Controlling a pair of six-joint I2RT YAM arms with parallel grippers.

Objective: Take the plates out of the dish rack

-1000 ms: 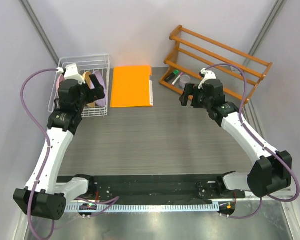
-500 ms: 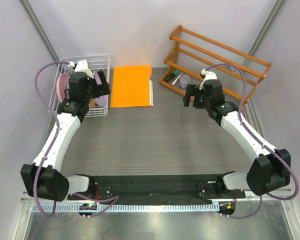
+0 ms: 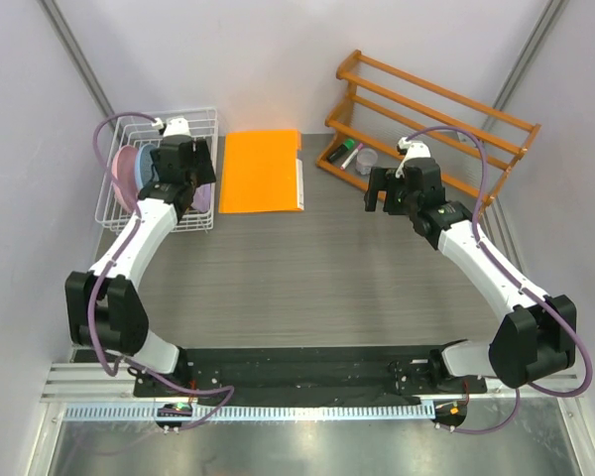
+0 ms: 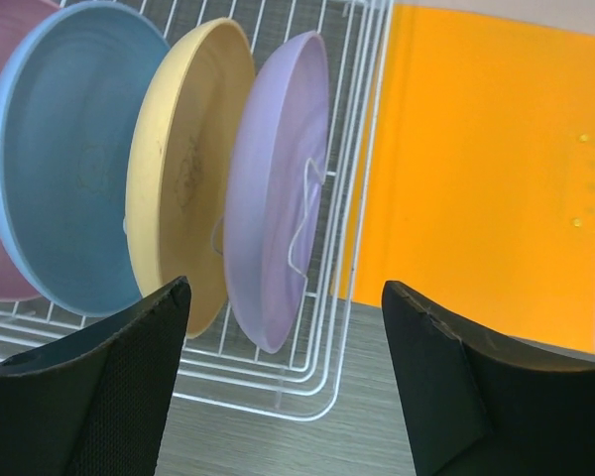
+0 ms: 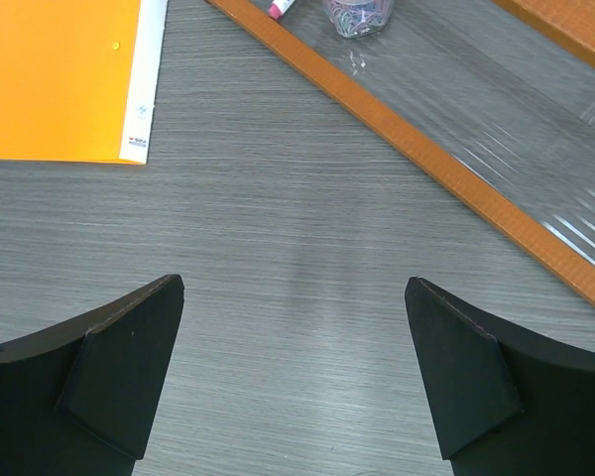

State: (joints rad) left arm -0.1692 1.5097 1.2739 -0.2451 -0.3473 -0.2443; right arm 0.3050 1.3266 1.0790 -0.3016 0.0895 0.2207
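My left fingers (image 4: pixel 99 387) are spread wide with nothing between them, hovering over the dish rack (image 4: pixel 327 332) at the corner nearest the orange folder (image 4: pixel 486 169). All four plates stand on edge inside the rack, in one row and leaning a little. In my left wrist view they run from left to right: the pink plate (image 4: pixel 5 25), the light blue plate (image 4: pixel 59 159), the tan plate (image 4: pixel 183 169) and the lavender plate (image 4: pixel 273 188). The lavender plate is the last in the row, just beside the rack's wire wall on the folder side, and it shows in the gap between my two left fingers. I cannot see either finger touching it. From above, the rack sits at the far left of the surface (image 5: pixel 307 278), with the folder lying flat just beside it.

My right fingers (image 5: pixel 109 377) are also apart and hold nothing. They hang over bare grey surface between the folder's corner and the wooden shelf rack (image 5: pixel 456 169). On that shelf's lowest level sit a small clear jar (image 5: pixel 359 14) and the tip of a pink marker (image 5: pixel 281 8)
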